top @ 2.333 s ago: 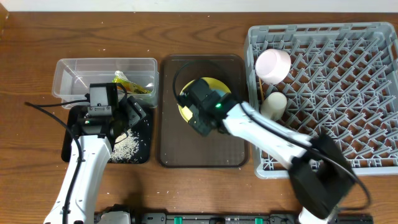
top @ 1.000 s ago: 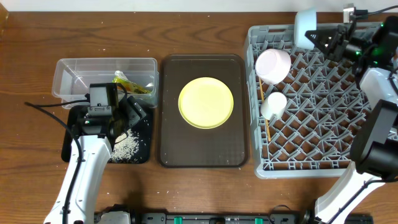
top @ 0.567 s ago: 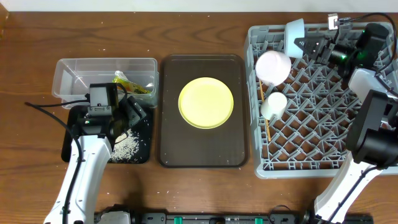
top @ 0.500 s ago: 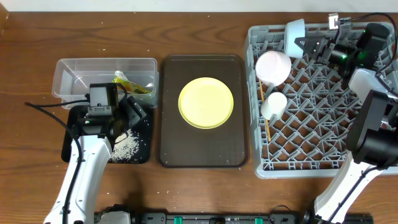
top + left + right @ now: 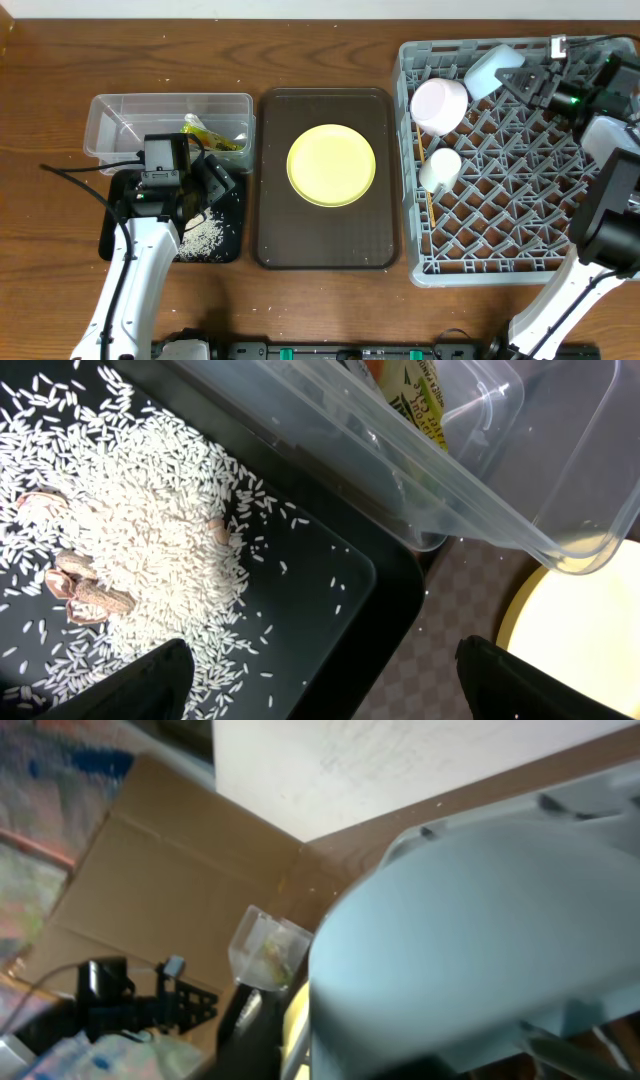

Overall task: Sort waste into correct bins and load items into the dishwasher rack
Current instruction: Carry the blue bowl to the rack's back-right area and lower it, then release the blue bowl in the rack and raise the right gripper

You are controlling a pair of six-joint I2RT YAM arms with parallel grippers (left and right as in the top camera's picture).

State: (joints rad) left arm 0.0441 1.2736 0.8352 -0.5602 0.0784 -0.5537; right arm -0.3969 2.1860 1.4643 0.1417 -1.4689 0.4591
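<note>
The light blue bowl (image 5: 488, 70) lies tilted on the pegs at the back of the dishwasher rack (image 5: 520, 235). My right gripper (image 5: 532, 86) is at the bowl's right edge. The bowl (image 5: 470, 940) fills the right part of the right wrist view and hides the jaws. A white bowl (image 5: 440, 105), a small white cup (image 5: 440, 168) and chopsticks (image 5: 426, 195) sit in the rack's left part. The yellow plate (image 5: 331, 165) lies flat. My left gripper (image 5: 210, 188) hangs open and holds nothing over the black tray (image 5: 380, 600) of rice (image 5: 130, 550), next to the clear tub (image 5: 120, 115), which holds the wrapper (image 5: 210, 135).
The plate rests on a brown serving tray (image 5: 275, 240) in the middle of the wooden table. A few nut shell bits (image 5: 85, 595) lie among the rice. The clear tub's corner (image 5: 480, 490) overhangs the black tray's far edge.
The right gripper carried the light blue bowl from over the yellow plate rightwards onto the pegs, where it now lies tilted. The left arm stayed still.
</note>
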